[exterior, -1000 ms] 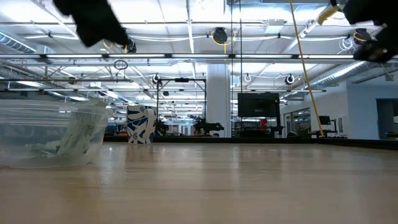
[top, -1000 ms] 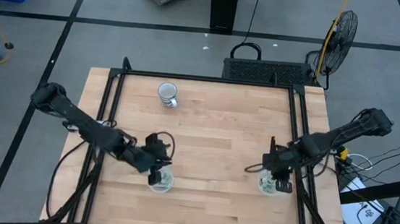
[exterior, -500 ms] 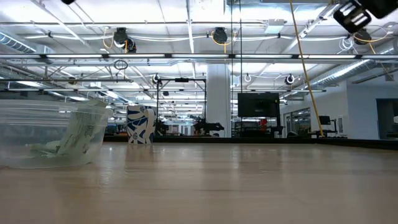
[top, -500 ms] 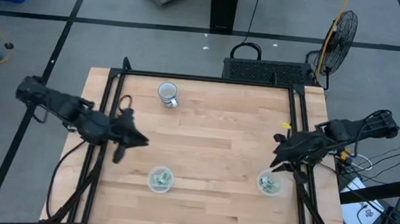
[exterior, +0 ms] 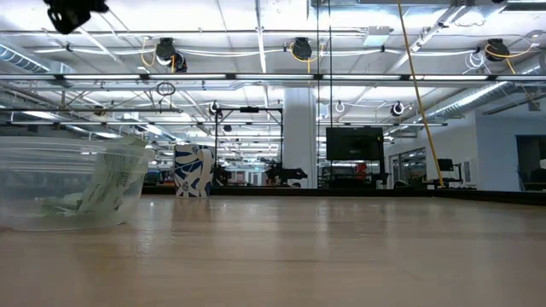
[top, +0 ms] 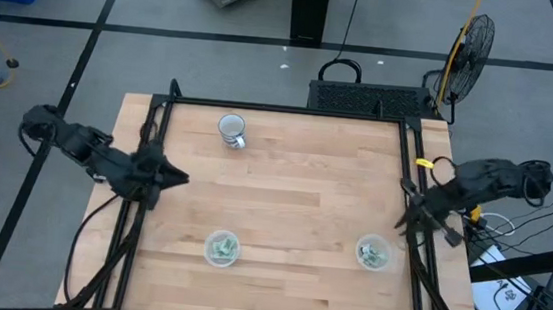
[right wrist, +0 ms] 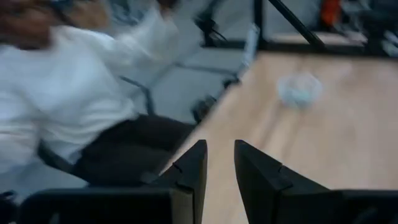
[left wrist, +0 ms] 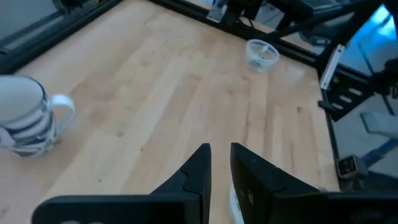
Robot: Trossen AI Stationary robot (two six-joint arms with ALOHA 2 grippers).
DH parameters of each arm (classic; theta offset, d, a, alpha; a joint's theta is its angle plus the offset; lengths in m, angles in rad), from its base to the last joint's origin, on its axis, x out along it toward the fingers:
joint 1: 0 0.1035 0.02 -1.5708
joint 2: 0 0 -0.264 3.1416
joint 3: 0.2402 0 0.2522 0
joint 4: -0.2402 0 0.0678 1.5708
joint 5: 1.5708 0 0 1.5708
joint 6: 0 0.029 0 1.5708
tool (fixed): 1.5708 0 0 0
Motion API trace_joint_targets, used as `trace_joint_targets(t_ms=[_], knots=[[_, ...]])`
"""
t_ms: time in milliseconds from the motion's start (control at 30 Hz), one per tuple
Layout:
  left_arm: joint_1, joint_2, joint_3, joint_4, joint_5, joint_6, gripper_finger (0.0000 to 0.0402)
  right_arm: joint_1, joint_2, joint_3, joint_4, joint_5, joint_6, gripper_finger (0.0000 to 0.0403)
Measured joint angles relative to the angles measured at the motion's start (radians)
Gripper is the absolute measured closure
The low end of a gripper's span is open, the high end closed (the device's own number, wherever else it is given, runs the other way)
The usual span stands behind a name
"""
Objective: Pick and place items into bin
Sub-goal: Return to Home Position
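Note:
Two clear round cups stand on their bases near the table's near edge: the left cup (top: 221, 248) (exterior: 68, 183) and the right cup (top: 373, 253) (left wrist: 261, 53). Both hold small pale-green and whitish wrapped pieces (top: 222, 245) (top: 375, 252); I see none loose on the wood. My left gripper (top: 180, 178) (left wrist: 220, 155) hovers by the table's left rail, slightly open and holding nothing. My right gripper (top: 403, 224) (right wrist: 220, 152) hangs over the right rail, slightly open and holding nothing. Each stands well away from its cup.
A white-and-grey mug (top: 231, 131) (left wrist: 25, 118) stands near the far edge. Black frame rails (top: 145, 164) run along the table's sides. Bare wood (top: 303, 198) lies between the arms. A person in a white top (right wrist: 81, 93) shows beyond the table.
Both grippers have lifted away from the cups and drawn back, the left one toward the table's left edge and the right one toward the right edge, each also moving farther from the near edge. The cups and the pieces in them have stayed put.

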Motion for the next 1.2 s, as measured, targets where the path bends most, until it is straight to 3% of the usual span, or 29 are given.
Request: trace_joint_targets(t_ms=[133,333,467,700,1200], knots=[[0.0,-0.023,-0.134,0.14,-0.022,-0.031,0.0337,0.0,-0.1,-0.097,0.127,-0.096,-0.043,0.033],[0.035,-0.037,-0.29,0.362,-0.028,0.114,0.0337,-0.001,-0.192,-0.204,0.194,-0.099,-0.025,0.033],[0.101,-0.098,-0.298,0.336,-0.021,0.141,0.0337,-0.001,-0.263,-0.207,0.21,-0.099,0.044,0.033],[0.177,-0.257,-0.298,0.318,0.006,0.248,0.0337,0.0,-0.419,-0.206,0.171,-0.099,-0.024,0.033],[0.186,-0.515,-0.298,0.302,0.085,0.349,0.0337,0.0,-0.421,-0.288,0.21,-0.101,-0.049,0.033]])
